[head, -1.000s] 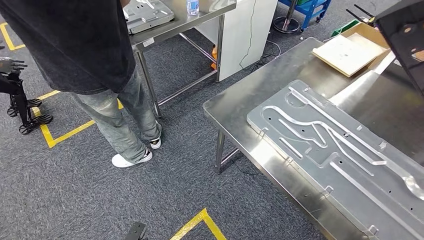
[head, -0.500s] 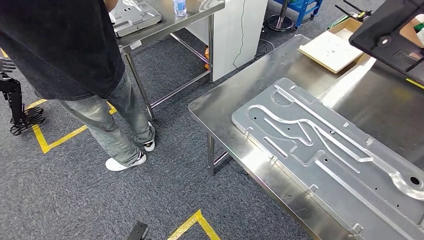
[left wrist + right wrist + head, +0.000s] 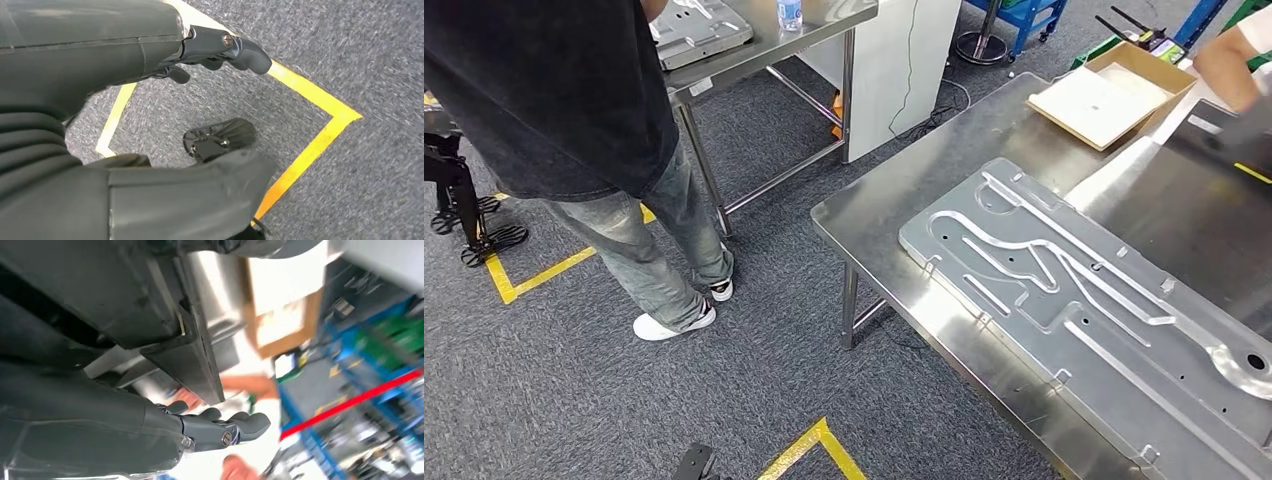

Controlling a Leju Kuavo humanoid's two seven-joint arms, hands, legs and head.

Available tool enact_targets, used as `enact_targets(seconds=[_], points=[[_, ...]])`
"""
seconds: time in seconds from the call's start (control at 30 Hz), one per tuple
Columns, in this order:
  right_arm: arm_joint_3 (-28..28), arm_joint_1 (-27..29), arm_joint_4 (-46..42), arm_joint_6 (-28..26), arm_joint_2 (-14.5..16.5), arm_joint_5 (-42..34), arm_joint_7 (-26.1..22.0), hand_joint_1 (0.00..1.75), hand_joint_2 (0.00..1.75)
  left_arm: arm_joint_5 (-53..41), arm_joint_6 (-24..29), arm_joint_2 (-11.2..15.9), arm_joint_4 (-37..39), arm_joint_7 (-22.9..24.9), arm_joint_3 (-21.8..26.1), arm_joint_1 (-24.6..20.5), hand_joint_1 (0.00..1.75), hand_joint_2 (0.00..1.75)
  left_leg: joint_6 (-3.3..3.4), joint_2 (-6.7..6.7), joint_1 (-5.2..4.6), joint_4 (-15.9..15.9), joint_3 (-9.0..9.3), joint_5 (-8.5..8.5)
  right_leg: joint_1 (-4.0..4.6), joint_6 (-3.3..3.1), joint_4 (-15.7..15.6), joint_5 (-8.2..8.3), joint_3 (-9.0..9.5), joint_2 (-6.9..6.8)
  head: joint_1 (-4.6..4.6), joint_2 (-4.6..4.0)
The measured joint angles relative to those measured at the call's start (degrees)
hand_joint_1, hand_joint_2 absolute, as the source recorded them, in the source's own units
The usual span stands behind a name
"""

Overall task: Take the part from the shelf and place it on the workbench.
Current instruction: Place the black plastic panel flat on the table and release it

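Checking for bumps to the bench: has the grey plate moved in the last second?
No. The plate keeps the same gap to the bench corner; the whole view shifted, so the camera moved.

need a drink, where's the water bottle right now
In the head view the water bottle stands at the top edge, on the far steel table, just right of the grey metal part and the person.

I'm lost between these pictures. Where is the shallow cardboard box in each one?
Head view: cardboard box at the upper right, on the steel workbench.
Left wrist view: grey carpet and yellow floor tape instead.
Right wrist view: box blurred, beyond the black part.
Shared landmark: yellow floor tape, also in the head view.
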Motion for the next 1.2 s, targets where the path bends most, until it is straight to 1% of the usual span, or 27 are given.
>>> enact_targets(seconds=[0.03, 0.07, 0.1, 0.13, 0.2, 0.23, 0.27, 0.3, 0.37, 0.4, 0.43, 0.47, 0.53, 0.57, 0.6, 0.7, 0.77, 0.8, 0.87, 0.9, 0.93, 0.97, 1.03, 1.07, 1.1, 1.13, 1.2], points=[[0.0, -0.6, 0.3, 1.2, 0.0, -0.7, -0.2, 0.0, 0.0, 0.0, 0.0, 0.0, 0.0, 0.0, 0.0, -0.1, 0.0, 0.0, -0.25, -0.03, -0.06, 0.3, -0.06, -0.22, 0.06, 0.04, -3.7, 1.4, 1.86, -0.16, 0.01, 0.0], [0.1, -1.1, 0.6, 2.5, 0.1, -1.2, -0.3, 0.0, 0.0, 0.0, 0.1, -0.1, 0.0, 0.0, 0.0, -0.2, 0.0, 0.0, -0.51, -0.07, -0.1, 0.6, -0.15, -0.38, 0.2, -0.17, -6.4, 2.17, 3.17, -0.22, 0.0, 0.0], [0.2, -1.6, 0.8, 4.0, 0.1, -1.5, -0.2, 0.0, 0.0, 0.0, 0.1, -0.1, 0.0, 0.0, 0.0, -0.2, 0.0, 0.0, -0.76, -0.11, -0.16, 0.8, -0.22, -0.46, 0.4, -0.46, -7.6, 2.24, 3.75, -0.21, 0.0, 0.0], [0.5, -2.1, 1.0, 6.5, 0.0, -1.6, 0.1, 0.0, 0.0, 0.0, 0.2, -0.1, 0.0, 0.0, 0.0, -0.2, 0.0, 0.0, -0.97, -0.12, -0.22, 0.8, -0.27, -0.45, 0.64, -0.85, -7.7, 2.15, 3.8, -0.1, -0.01, 0.0], [1.6, -3.1, 1.3, 13.0, -0.6, -2.7, 0.8, 0.0, 0.0, 0.1, 0.3, -0.1, 0.0, 0.0, 0.0, -0.2, 0.0, 0.0, -1.45, -0.12, -0.23, 1.0, -0.32, -0.71, 0.44, -1.62, -7.8, 2.25, 3.78, 0.01, -0.02, 0.0], [2.2, -3.6, 1.4, 15.8, -1.0, -3.6, 1.2, 0.0, 0.0, 0.2, 0.3, -0.1, 0.0, 0.0, 0.0, -0.2, 0.0, 0.0, -1.77, -0.11, -0.2, 1.8, -0.66, -1.41, 0.3, -2.03, -7.9, 2.3, 3.84, 0.02, -0.03, 0.0], [2.8, -4.1, 1.4, 17.5, -1.4, -4.6, 1.6, 0.0, 0.0, 0.2, 0.3, -0.1, 0.0, 0.0, 0.0, -0.2, 0.0, 0.0, -2.07, -0.12, -0.13, 3.7, -1.47, -2.67, 0.18, -2.38, -8.0, 2.35, 3.93, -0.01, -0.04, 0.0], [3.2, -4.5, 1.3, 18.1, -1.7, -5.5, 1.9, 0.0, 0.0, 0.3, 0.4, -0.1, 0.0, 0.0, 0.0, -0.2, 0.0, 0.0, -2.34, -0.12, 0.01, 6.7, -2.8, -4.39, 0.21, -2.65, -8.0, 2.35, 4.0, -0.03, -0.04, 0.0], [4.2, -5.1, 1.3, 18.4, -2.2, -7.2, 2.5, 0.0, 0.0, 0.3, 0.4, -0.1, 0.0, 0.0, 0.0, -0.1, 0.0, 0.0, -2.6, -0.11, 0.32, 14.6, -6.32, -7.72, 0.45, -2.97, -8.0, 2.31, 4.0, 0.03, -0.05, 0.0], [4.6, -5.2, 1.3, 18.3, -2.3, -7.9, 2.7, 0.0, 0.0, 0.3, 0.4, -0.1, 0.0, 0.0, 0.0, -0.1, 0.0, 0.0, -2.61, -0.11, 0.4, 17.2, -7.52, -8.31, 0.59, -3.05, -7.9, 2.28, 4.03, 0.12, -0.04, -0.01], [5.1, -5.3, 1.3, 18.2, -2.5, -8.4, 2.9, 0.0, 0.0, 0.4, 0.4, -0.1, 0.0, 0.0, 0.0, 0.0, 0.0, 0.0, -2.52, -0.11, 0.43, 17.6, -7.77, -7.82, 0.7, -3.1, -7.9, 2.25, 4.07, 0.25, -0.04, -0.01], [5.7, -5.3, 1.2, 18.1, -2.7, -8.9, 3.0, 0.0, 0.0, 0.4, 0.4, 0.0, 0.0, 0.0, 0.0, 0.0, 0.0, 0.0, -2.32, -0.12, 0.42, 15.7, -6.91, -6.31, 0.78, -3.12, -7.9, 2.23, 4.12, 0.41, -0.04, -0.01], [6.6, -5.4, 1.1, 18.0, -2.9, -9.4, 3.1, 0.0, 0.0, 0.4, 0.5, 0.0, 0.0, 0.0, 0.0, -0.1, 0.0, 0.0, -1.7, -0.25, 0.25, 7.9, -3.16, -2.48, 0.91, -3.08, -7.9, 2.19, 4.15, 0.73, -0.04, -0.01], [7.1, -5.5, 1.1, 17.9, -3.1, -9.6, 3.2, 0.0, 0.0, 0.4, 0.5, 0.0, 0.0, 0.0, 0.0, -0.1, 0.0, 0.0, -1.46, -0.31, 0.16, 4.4, -1.54, -1.35, 0.99, -2.97, -7.8, 2.21, 4.08, 0.86, -0.03, -0.01], [7.5, -5.6, 1.1, 17.9, -3.2, -9.7, 3.2, 0.0, 0.0, 0.4, 0.5, 0.0, 0.0, 0.0, 0.0, -0.2, 0.0, 0.0, -1.29, -0.36, 0.05, 2.1, -0.5, -0.85, 1.05, -2.78, -7.8, 2.28, 3.97, 0.96, -0.03, -0.01], [8.4, -5.6, 1.0, 17.8, -3.8, -9.7, 3.4, 0.0, 0.0, 0.4, 0.5, 0.0, 0.0, 0.0, 0.0, -0.2, 0.0, 0.0, -0.82, -0.29, -0.05, 0.5, 0.1, -0.6, 0.84, -1.83, -8.1, 2.46, 3.83, 1.05, -0.04, 0.0], [8.8, -5.7, 1.0, 17.8, -4.2, -9.7, 3.4, 0.0, 0.0, 0.4, 0.5, 0.0, 0.0, 0.0, 0.0, -0.2, 0.0, 0.0, -0.25, -0.17, 0.14, -0.6, 0.47, 0.04, 0.67, -1.34, -6.5, 1.01, 3.14, 0.82, -0.03, 0.0], [9.0, -5.9, 0.9, 17.8, -4.4, -9.8, 3.4, 0.0, 0.0, 0.4, 0.5, 0.0, 0.0, 0.0, 0.0, -0.3, 0.0, 0.0, -0.04, -0.11, 0.25, -1.0, 0.62, 0.31, 0.6, -1.15, -4.0, -0.58, 2.07, 0.69, -0.02, 0.0], [9.2, -6.0, 1.0, 17.8, -4.6, -9.8, 3.4, 0.0, 0.0, 0.4, 0.5, 0.0, 0.0, 0.0, 0.0, -0.3, 0.0, 0.0, 0.12, -0.08, 0.23, -1.1, 0.63, 0.44, 0.56, -0.78, 3.2, -4.0, -1.21, 0.57, -0.02, 0.0], [9.3, -6.0, 1.0, 17.8, -4.6, -9.8, 3.4, 0.0, 0.0, 0.4, 0.5, 0.0, 0.0, 0.0, 0.0, -0.2, 0.0, 0.0, 0.1, -0.05, 0.23, -1.1, 0.62, 0.42, 0.5, -0.6, 6.0, -4.82, -2.56, 0.54, -0.01, 0.0], [9.5, -5.9, 1.0, 17.8, -4.6, -9.8, 3.5, 0.0, 0.0, 0.4, 0.5, 0.0, 0.0, 0.0, 0.0, -0.2, 0.0, 0.0, 0.06, -0.02, 0.24, -1.0, 0.62, 0.38, 0.42, -0.43, 6.9, -4.54, -3.1, 0.48, -0.02, 0.0], [9.6, -6.0, 1.0, 17.9, -4.6, -9.8, 3.5, 0.0, 0.0, 0.4, 0.5, 0.0, 0.0, 0.0, 0.0, -0.2, 0.0, 0.0, -0.03, 0.0, 0.27, -0.9, 0.62, 0.28, 0.3, -0.27, 5.5, -3.12, -2.47, 0.39, -0.02, 0.0], [9.9, -6.3, 1.0, 19.3, -4.8, -9.9, 3.8, 0.0, 0.0, 0.4, 0.5, -0.1, 0.0, 0.0, 0.0, -0.2, 0.0, 0.0, -0.42, -0.01, 0.33, -0.3, 0.58, -0.11, 0.03, 0.02, -1.9, 0.73, 1.17, 0.06, -0.02, 0.0], [10.2, -6.7, 0.9, 21.3, -5.0, -10.2, 4.2, 0.0, 0.0, 0.4, 0.5, -0.1, 0.0, 0.0, 0.0, -0.2, 0.0, 0.0, -0.68, -0.08, 0.25, 0.1, 0.47, -0.35, 0.07, -0.06, -5.3, 1.96, 2.79, 0.01, -0.03, 0.0], [10.8, -7.3, 0.8, 24.6, -5.4, -11.1, 5.5, 0.0, 0.0, 0.4, 0.5, 0.0, 0.0, 0.0, 0.0, -0.3, 0.0, 0.0, -0.93, -0.17, 0.15, 0.4, 0.32, -0.51, 0.16, -0.29, -7.3, 2.43, 3.72, -0.04, -0.03, 0.0], [11.7, -8.0, 0.3, 28.8, -6.1, -13.0, 8.1, 0.0, 0.0, 0.5, 0.6, 0.0, 0.0, 0.0, 0.0, -0.2, 0.0, 0.0, -1.14, -0.26, 0.03, 0.6, 0.18, -0.58, 0.3, -0.62, -7.9, 2.24, 3.92, -0.03, -0.03, 0.0], [14.4, -10.4, -1.4, 37.6, -7.7, -20.3, 16.8, 0.0, 0.0, 0.6, 0.7, 0.1, 0.0, 0.0, 0.0, -0.1, 0.0, 0.0, -1.5, -0.41, -0.12, 0.7, -0.08, -0.68, 0.23, -1.36, -7.8, 2.29, 3.66, -0.06, -0.04, 0.0]])
